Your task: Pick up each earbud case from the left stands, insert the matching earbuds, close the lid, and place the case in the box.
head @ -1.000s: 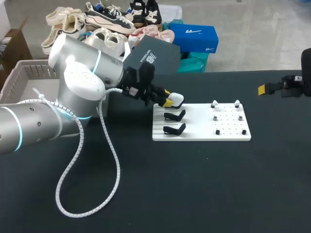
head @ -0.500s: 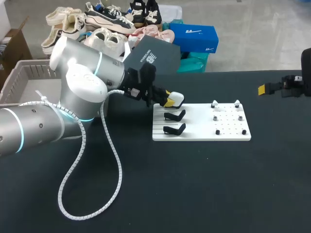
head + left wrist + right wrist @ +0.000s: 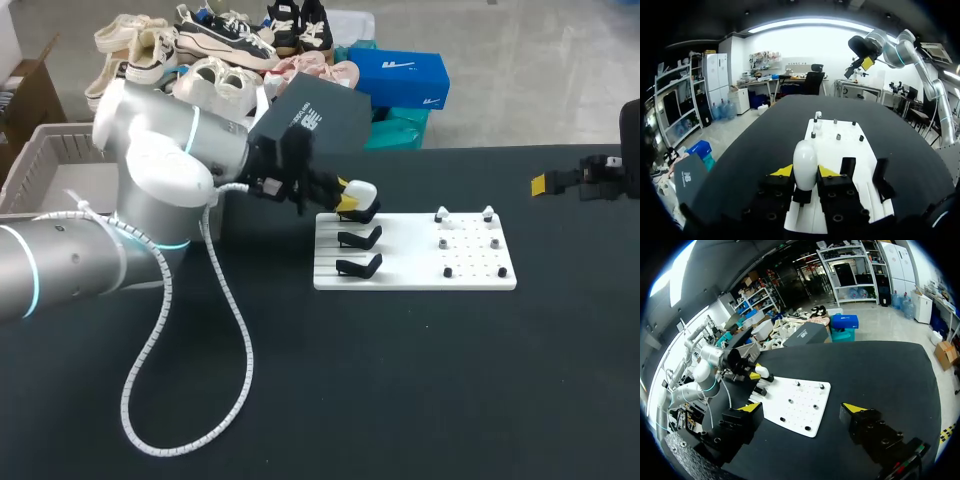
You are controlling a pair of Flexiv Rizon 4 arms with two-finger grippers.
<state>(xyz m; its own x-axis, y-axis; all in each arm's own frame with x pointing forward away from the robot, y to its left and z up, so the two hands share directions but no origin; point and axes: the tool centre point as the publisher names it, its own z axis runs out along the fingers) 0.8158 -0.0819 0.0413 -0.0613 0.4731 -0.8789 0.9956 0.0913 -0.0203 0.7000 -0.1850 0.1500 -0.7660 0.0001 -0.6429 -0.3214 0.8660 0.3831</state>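
Note:
My left gripper [image 3: 349,200] is shut on a white earbud case [image 3: 362,190], held just above the top stand at the left side of the white board [image 3: 415,278]. In the left wrist view the case [image 3: 805,161] stands upright between the yellow-tipped fingers [image 3: 781,171]. Two empty black stands [image 3: 360,238] [image 3: 358,266] sit below it on the board. Small earbuds [image 3: 441,214] rest on pegs on the board's right half. My right gripper [image 3: 804,409] is open, far right at the table's edge [image 3: 560,183], with nothing between its fingers.
A grey bin [image 3: 45,150] stands at the table's left edge behind my left arm. The arm's white coiled cable [image 3: 180,390] loops over the table in front. Open black tabletop [image 3: 450,380] lies before and right of the board.
My left gripper's fingers closed on the case, then raised it slightly off the top stand. The right arm has not moved.

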